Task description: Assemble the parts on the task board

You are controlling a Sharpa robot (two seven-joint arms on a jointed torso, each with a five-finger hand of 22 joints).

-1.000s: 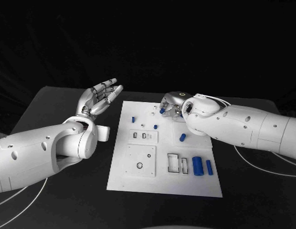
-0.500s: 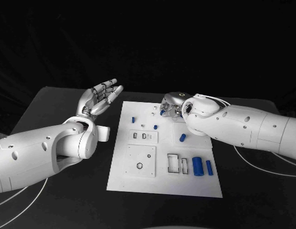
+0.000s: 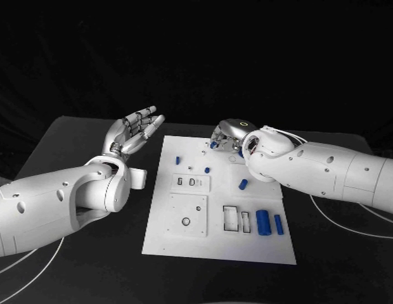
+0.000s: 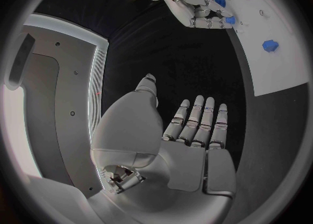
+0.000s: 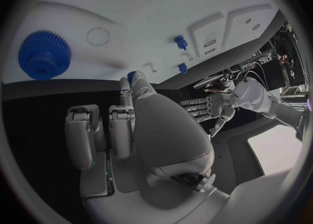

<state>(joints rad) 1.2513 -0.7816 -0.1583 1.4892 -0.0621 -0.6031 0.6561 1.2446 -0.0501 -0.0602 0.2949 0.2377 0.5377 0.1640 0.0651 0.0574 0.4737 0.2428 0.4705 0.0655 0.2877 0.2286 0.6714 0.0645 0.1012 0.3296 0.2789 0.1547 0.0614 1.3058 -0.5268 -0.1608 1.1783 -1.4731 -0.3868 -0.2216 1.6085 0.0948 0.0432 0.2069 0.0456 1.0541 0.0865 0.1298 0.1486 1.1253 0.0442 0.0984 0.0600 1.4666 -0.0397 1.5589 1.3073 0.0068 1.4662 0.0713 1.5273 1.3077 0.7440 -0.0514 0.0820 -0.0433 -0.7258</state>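
Black worktop (image 3: pixel 87 136) under a dark backdrop carries the white rectangular task board (image 3: pixel 217 244), and on it lie the small blue plastic parts. One small blue piece (image 3: pixel 214 144) sits between the fingertips of the right hand (image 3: pixel 229 137), which hovers over the board's far edge with its fingers curled inward around it, seemingly pinching it for placement, though the exact grip is hard to make out. Just beside that hand's fingers, the right wrist view shows a blue toothed gear (image 5: pixel 44 54) lying flat on the board, with two small blue pegs (image 5: pixel 180 41) farther off. Nearer the robot than the right hand, a blue cylinder (image 3: pixel 262 221) and a slimmer blue bar (image 3: pixel 278 223) lie side by side, waiting beside the board's recessed slots. Off the board's other side, the left hand (image 3: pixel 134 129) is raised, palm open and fingers spread, holding nothing, probably kept clear of the working hand.
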